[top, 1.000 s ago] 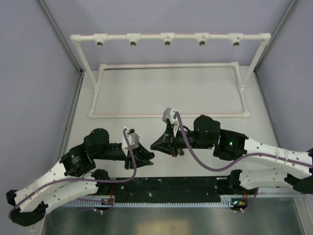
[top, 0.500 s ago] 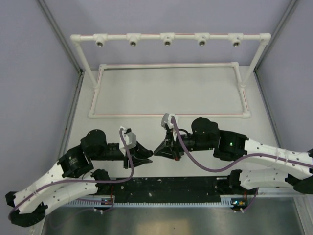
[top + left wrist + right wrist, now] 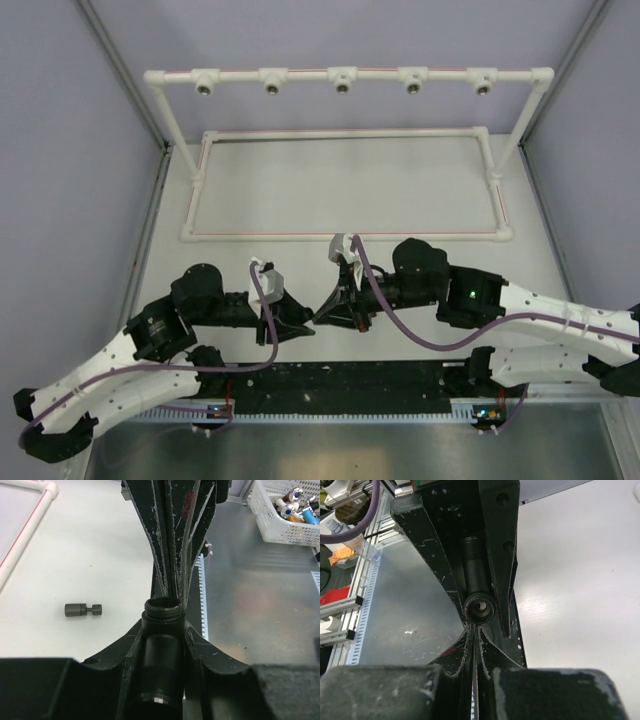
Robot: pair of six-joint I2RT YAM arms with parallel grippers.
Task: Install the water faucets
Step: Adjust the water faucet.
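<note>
My left gripper [image 3: 161, 630] is shut on a water faucet [image 3: 161, 617], a short black cylinder whose threaded open end points away from the wrist. My right gripper [image 3: 476, 627] is shut with nothing between its jaws. Its tips rest against the faucet's round end [image 3: 480, 607]. In the top view both grippers meet tip to tip, left [image 3: 303, 326] and right [image 3: 322, 314], low in the middle of the table. A second small dark piece [image 3: 83, 610], dumbbell-shaped, lies flat on the white table, left of the held faucet.
The white pipe frame [image 3: 345, 75] with its row of metal-ringed sockets stands at the back, its base rectangle [image 3: 345, 235] just beyond the grippers. A white basket [image 3: 285, 515] of small parts sits on the metal surface at the near side. A toothed rail [image 3: 202, 595] borders the table.
The right gripper swung toward the near side and down until its shut tips met the faucet held by the left gripper. The left gripper shifted only slightly.
</note>
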